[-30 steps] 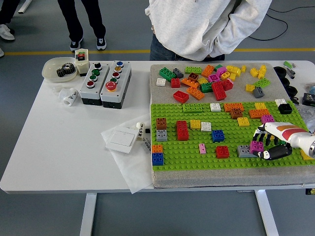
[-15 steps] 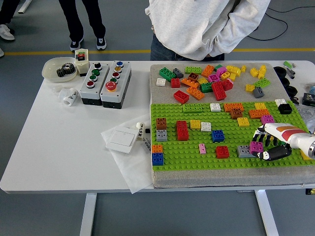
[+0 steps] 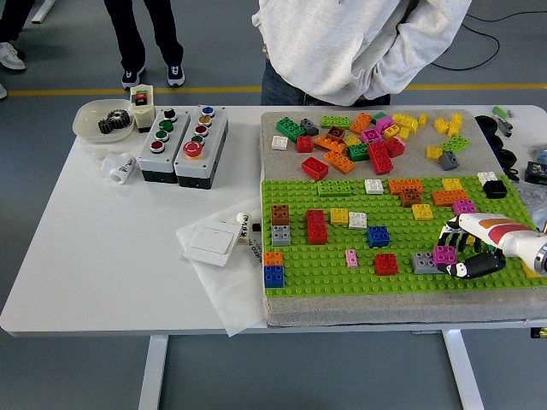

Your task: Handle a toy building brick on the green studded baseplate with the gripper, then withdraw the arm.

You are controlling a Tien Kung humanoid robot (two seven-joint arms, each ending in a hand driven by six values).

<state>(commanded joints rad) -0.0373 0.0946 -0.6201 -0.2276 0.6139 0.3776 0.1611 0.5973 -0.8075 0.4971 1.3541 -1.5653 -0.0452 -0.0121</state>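
Right hand [image 3: 468, 249]: arm cut off by right edge. Grip on small magenta plastic brick [image 3: 444, 254] unclear. Person in grey hooded sweatshirt [image 3: 359, 43] cropped at far edge.

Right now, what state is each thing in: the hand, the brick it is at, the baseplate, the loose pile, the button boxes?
right hand: fingers curled around the magenta brick
magenta brick: sitting on a grey brick, grasped
green baseplate: flat, bricks scattered over it
loose bricks: piled behind the baseplate
button boxes: side by side, untouched
left arm: out of view
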